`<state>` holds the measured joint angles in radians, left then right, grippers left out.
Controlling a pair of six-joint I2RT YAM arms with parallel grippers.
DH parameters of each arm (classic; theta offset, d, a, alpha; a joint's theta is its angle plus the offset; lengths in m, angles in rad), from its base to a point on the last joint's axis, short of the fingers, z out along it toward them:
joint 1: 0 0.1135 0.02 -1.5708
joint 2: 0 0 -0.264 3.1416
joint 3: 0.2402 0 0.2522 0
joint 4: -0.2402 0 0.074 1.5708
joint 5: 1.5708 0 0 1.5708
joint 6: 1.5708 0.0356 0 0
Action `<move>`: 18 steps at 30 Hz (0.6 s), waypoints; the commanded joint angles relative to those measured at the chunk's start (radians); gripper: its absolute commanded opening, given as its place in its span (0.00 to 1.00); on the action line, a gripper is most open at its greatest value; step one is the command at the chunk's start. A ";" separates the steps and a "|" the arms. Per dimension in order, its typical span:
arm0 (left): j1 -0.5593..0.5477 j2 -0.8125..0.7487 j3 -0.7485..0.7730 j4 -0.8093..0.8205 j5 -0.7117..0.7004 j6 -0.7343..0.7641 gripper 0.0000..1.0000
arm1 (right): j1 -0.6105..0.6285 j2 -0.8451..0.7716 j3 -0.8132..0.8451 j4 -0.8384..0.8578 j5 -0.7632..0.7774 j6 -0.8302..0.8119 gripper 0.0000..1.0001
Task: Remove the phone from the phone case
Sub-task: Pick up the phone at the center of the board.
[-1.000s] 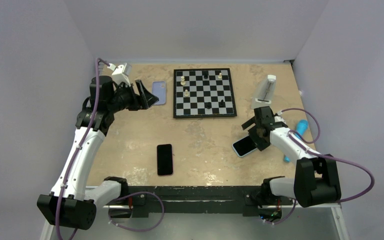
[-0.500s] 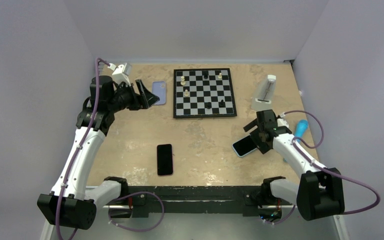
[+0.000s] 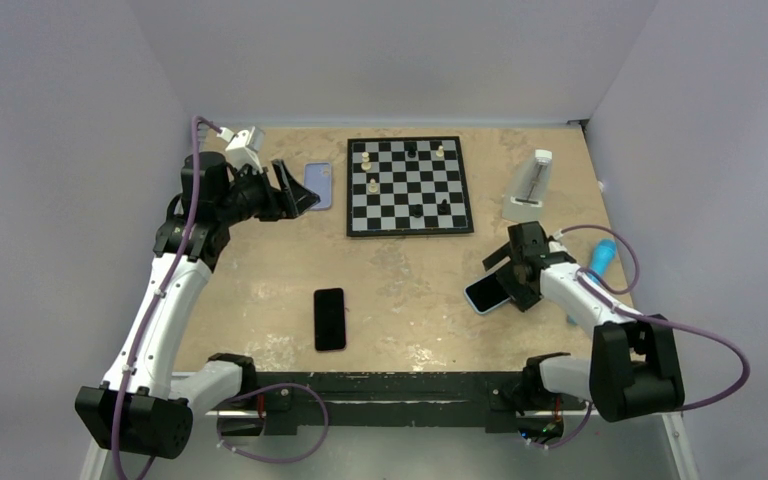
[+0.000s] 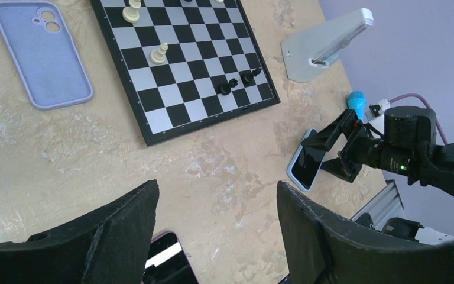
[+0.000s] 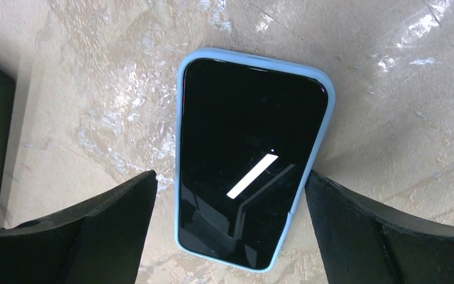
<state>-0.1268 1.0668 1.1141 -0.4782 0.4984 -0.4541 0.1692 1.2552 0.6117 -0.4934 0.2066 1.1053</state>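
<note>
A phone with a dark screen lies face up in a light blue phone case on the table at the right. My right gripper is open and low over its near end. One finger stands on each long side, and neither touches the case. From above, the right gripper sits just right of the phone. My left gripper is raised at the far left, open and empty; its wrist view shows the chessboard, both phones and the lavender case.
An empty lavender case lies left of a chessboard with several pieces. A second black phone lies near the front centre. A white wedge-shaped object and a blue object sit at the right.
My right arm has shifted slightly, and its gripper has settled closer around the blue-cased phone. The phone, the left arm and everything else have stayed put.
</note>
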 commanded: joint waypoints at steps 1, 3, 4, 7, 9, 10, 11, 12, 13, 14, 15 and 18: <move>-0.002 -0.010 -0.010 0.057 0.025 -0.010 0.77 | -0.002 0.056 0.066 -0.019 0.019 -0.027 0.98; -0.002 -0.009 -0.008 0.053 0.022 -0.007 0.78 | -0.003 0.096 0.105 -0.044 0.031 -0.044 0.98; -0.002 -0.010 -0.008 0.052 0.019 -0.006 0.78 | -0.002 0.126 0.130 -0.065 0.033 -0.055 0.98; -0.002 -0.013 -0.007 0.047 0.011 0.001 0.78 | 0.000 0.244 0.204 -0.136 0.025 -0.081 0.98; -0.002 -0.016 -0.006 0.045 0.005 0.004 0.78 | -0.001 0.292 0.215 -0.155 -0.011 -0.084 0.98; -0.002 -0.020 -0.004 0.043 0.006 0.005 0.78 | -0.001 0.309 0.214 -0.156 -0.028 -0.084 0.97; -0.002 -0.024 -0.002 0.043 0.008 0.006 0.78 | 0.001 0.326 0.214 -0.153 -0.046 -0.084 0.96; -0.002 -0.028 -0.003 0.044 0.009 0.006 0.78 | 0.001 0.344 0.216 -0.153 -0.061 -0.085 0.95; -0.002 -0.032 -0.004 0.045 0.008 0.007 0.78 | 0.001 0.366 0.224 -0.160 -0.074 -0.087 0.94; -0.002 -0.035 -0.005 0.047 0.005 0.008 0.78 | 0.002 0.382 0.239 -0.171 -0.080 -0.094 0.93; -0.002 -0.036 -0.005 0.046 0.003 0.009 0.78 | 0.005 0.400 0.252 -0.185 -0.081 -0.099 0.92; -0.002 -0.033 -0.007 0.046 0.003 0.009 0.78 | 0.018 0.425 0.280 -0.218 -0.062 -0.101 0.87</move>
<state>-0.1268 1.0554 1.1141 -0.4717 0.4995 -0.4534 0.1696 1.6039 0.9016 -0.6994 0.1925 1.0000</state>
